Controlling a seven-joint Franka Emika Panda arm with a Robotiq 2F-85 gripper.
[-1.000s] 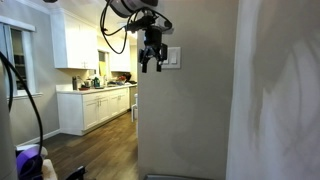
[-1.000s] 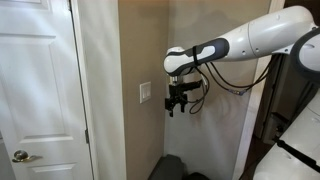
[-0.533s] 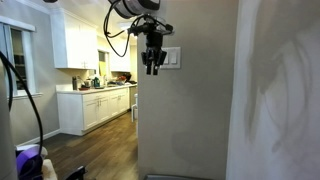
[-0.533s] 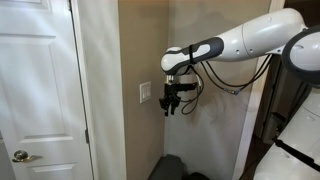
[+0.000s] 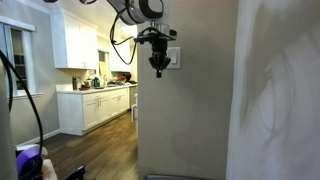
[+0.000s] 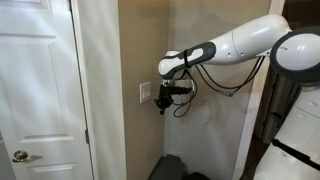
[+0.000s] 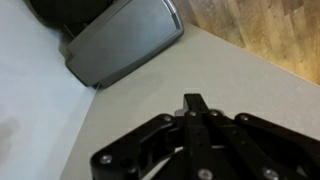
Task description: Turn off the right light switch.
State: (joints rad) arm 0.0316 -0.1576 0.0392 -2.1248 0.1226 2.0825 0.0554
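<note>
while the claw (image 6: 163, 106) hangs shut, empty, just beside wall plate (image 6: 147, 93)

no text, label, brand, number or sign can be read in any of the three views. the wall plate (image 6: 147, 93) left of centre is plain white, the arm (image 6: 240, 40) at upper right shows no legible marking, and the door (image 6: 35, 90) at the left edge is bare of lettering. the dark object (image 7: 120, 40) at upper left of the wrist view carries no readable print.
</note>
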